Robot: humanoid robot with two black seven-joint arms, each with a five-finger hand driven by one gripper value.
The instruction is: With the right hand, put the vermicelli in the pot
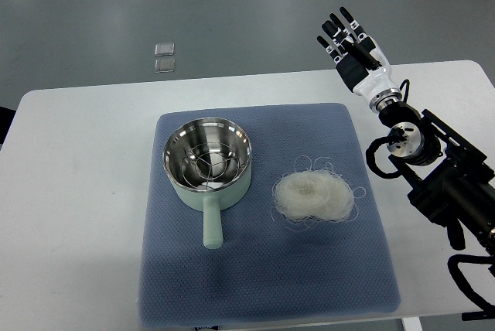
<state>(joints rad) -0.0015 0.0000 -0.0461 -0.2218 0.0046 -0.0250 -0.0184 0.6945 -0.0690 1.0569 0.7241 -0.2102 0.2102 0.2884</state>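
White vermicelli (pixel 315 196) well below fingers (pixel 346 35)

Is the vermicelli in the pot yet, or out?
Out. The white vermicelli nest lies on the blue mat, right of the pale green steel-lined pot, not touching it.

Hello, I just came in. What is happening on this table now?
Nothing is being held yet. The robot's right hand is raised over the table's far edge, fingers spread and empty. A nest of vermicelli lies on the blue mat, just right of a pale green pot whose handle points toward the robot. The pot holds no vermicelli. The left arm is out of view.
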